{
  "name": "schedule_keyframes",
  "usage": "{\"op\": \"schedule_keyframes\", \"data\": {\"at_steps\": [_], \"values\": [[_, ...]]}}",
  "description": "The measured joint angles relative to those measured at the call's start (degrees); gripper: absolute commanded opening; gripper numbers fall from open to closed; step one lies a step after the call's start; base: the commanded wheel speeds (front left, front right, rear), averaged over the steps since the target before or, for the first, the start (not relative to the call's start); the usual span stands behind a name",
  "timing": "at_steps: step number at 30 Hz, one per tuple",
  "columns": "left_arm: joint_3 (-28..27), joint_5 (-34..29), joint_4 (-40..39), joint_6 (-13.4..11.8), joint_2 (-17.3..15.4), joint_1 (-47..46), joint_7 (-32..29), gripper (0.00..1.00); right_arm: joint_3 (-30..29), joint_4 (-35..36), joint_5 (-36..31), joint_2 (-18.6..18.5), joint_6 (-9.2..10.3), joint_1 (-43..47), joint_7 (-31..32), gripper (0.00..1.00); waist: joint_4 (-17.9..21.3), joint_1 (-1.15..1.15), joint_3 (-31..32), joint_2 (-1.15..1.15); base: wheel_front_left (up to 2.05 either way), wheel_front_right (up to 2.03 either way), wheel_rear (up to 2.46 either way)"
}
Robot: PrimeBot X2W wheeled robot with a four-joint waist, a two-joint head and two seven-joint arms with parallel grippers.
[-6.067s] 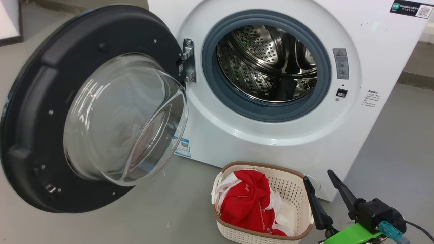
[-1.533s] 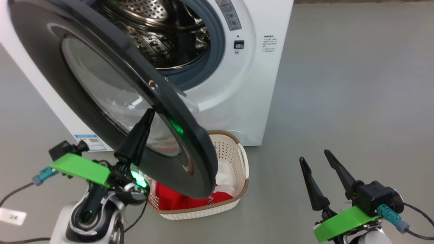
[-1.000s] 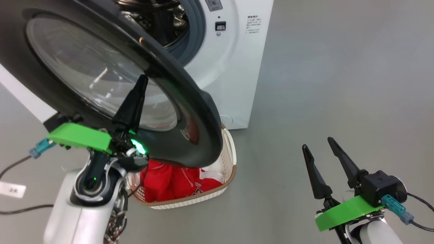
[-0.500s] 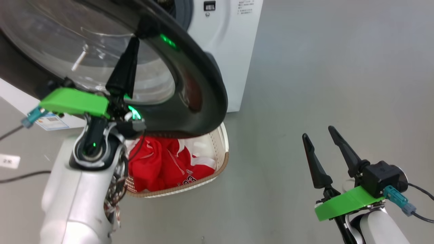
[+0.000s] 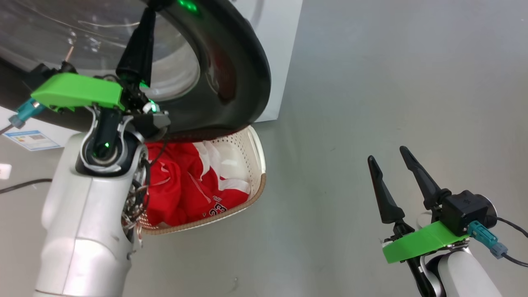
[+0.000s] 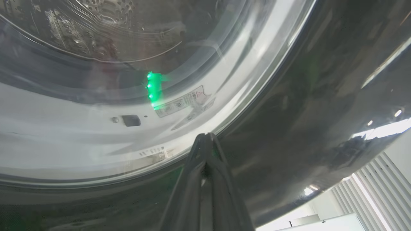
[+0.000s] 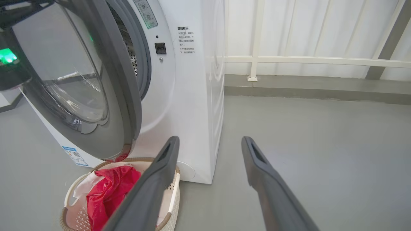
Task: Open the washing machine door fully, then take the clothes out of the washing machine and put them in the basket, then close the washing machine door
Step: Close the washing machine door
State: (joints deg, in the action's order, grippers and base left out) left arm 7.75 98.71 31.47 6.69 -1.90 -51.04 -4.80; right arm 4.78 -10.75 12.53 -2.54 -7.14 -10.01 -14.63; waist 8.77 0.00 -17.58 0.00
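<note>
Left gripper (image 6: 205, 141): its 2 long dark fingers are pressed together with nothing between them. The tip lies against the outer face of the door, right where the clear glass meets the black ring.
Right gripper (image 5: 386, 153): fingers spread wide and empty, hovering over the bare grey floor (image 5: 371, 82), well apart from the machine and the basket.
Washing machine door (image 5: 243, 62): large round door with a glossy black ring around a bulging clear glass window. It stands at an angle, partly swung toward the machine front. The right wrist view shows a clear gap between it and the grey rubber seal (image 7: 147, 73).
Washing machine (image 7: 192, 96): big white boxy front-loader. Through the glass the perforated steel drum (image 6: 96, 19) looks bare, though only part of it can be seen.
Clothes (image 5: 181, 185): bright red sports garments with white trim and white printed numbers, heaped inside the basket.
Basket (image 5: 256, 187): small cream-white perforated plastic basket with a brown woven-look rim. It sits on the floor just in front of the machine, its far end under the door's lower edge.
Done, by my reading: door opened, clothes moved into the basket.
In hand: step 3 of 3, closing the door with the left gripper.
Left to do: swing the door across the gap until it sits flush and latches.
</note>
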Motion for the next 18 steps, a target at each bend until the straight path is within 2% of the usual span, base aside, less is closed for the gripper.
{"op": "schedule_keyframes", "data": {"at_steps": [18], "values": [[-1.11,-1.94,-0.52,-0.01,-0.05,-2.98,-0.25,0.0,0.03,0.4,0.63,0.01,0.0,-0.98,0.0,1.0,2.39,0.0,-2.4,0.0,0.0,0.0,0.0]]}}
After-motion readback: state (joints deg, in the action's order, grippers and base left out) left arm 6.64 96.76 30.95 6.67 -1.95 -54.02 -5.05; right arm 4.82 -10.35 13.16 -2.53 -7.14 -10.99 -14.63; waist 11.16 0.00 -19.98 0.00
